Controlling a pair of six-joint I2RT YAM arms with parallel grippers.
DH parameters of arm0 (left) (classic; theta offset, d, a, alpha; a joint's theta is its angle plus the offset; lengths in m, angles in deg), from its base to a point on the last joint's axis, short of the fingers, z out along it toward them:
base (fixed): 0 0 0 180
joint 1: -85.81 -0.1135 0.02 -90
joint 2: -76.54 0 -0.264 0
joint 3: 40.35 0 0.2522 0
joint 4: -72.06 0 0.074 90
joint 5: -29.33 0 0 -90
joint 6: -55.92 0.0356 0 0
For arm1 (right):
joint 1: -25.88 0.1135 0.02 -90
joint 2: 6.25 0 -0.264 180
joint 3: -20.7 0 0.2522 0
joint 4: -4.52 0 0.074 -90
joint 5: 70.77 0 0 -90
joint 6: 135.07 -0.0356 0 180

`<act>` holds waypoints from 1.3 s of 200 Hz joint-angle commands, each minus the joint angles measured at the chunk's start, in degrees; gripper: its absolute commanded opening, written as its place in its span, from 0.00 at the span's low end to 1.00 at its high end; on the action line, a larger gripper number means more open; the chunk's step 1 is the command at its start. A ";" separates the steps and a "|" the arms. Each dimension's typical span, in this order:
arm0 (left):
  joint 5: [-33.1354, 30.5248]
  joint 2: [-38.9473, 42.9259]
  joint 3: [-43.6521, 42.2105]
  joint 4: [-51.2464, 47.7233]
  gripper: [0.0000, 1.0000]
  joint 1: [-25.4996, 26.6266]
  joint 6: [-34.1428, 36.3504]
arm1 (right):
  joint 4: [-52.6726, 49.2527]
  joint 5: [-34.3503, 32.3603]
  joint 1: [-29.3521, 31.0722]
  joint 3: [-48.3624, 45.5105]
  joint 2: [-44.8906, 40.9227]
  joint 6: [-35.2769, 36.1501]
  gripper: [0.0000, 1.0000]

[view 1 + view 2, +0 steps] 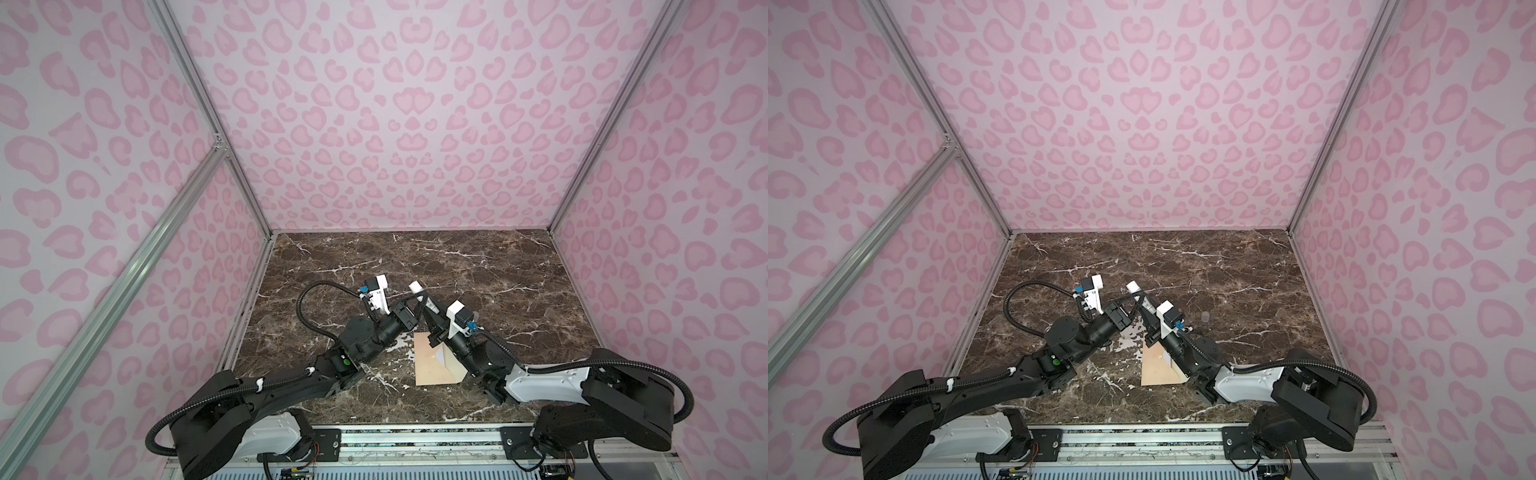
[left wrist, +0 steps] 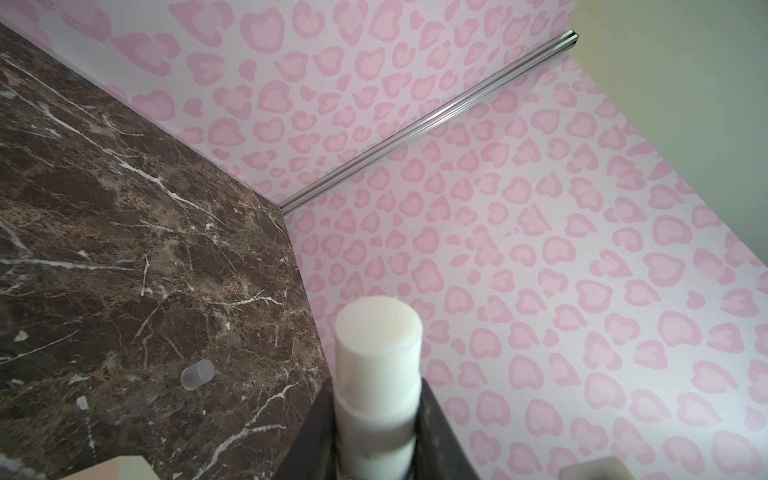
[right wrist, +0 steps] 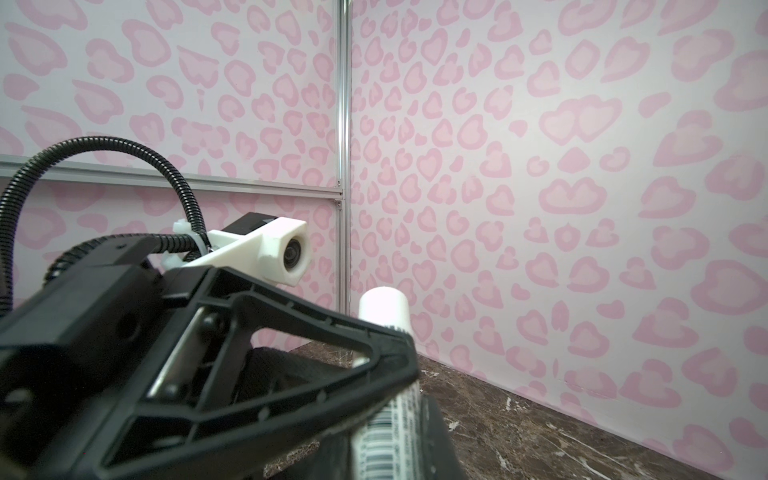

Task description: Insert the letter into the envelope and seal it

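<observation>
Pink walls printed with heart-shaped leopard spots enclose a dark brown marble tabletop point(image 1: 478, 270) veined in white. Two black robot arms reach in from the near edge and meet above the middle of the tabletop.

The left tool point(image 1: 417, 297) is clamped around a white glue stick point(image 1: 415, 286). In the left wrist view its two dark fingers point(image 2: 434, 419) press against either side of the tube. The stick's blunt white end juts past the fingertips, angled up toward the back wall.

The right tool point(image 1: 429, 309) meets the same stick from the opposite side, lower on the tube, where a printed barcode label shows in the right wrist view. One of its dark fingers point(image 3: 438, 436) lies against the label. The right tool is gripping the stick.

The envelope point(image 1: 432, 368), peach-tan, lies flat on the tabletop, nearer the front edge than the tools and partly covered by the right arm. A small clear cap point(image 2: 197, 375) lies on its side on bare marble, apart from the envelope.
</observation>
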 commanded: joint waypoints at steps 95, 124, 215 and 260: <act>-9.47 19.19 1.23 -30.15 0.78 0.10 15.39 | -60.70 -2.89 -4.75 7.03 -24.96 -10.36 0.08; -14.13 21.87 2.97 -43.90 0.75 -0.08 18.06 | -77.90 -1.64 -5.40 12.76 -27.89 -13.20 0.07; -2.18 8.59 5.23 -55.93 0.47 -0.42 20.29 | -130.09 7.65 -7.75 42.81 -7.17 -26.95 0.07; 12.88 1.52 -0.43 -40.67 0.11 -2.83 16.17 | -134.92 13.09 -8.36 47.19 -0.21 -29.06 0.07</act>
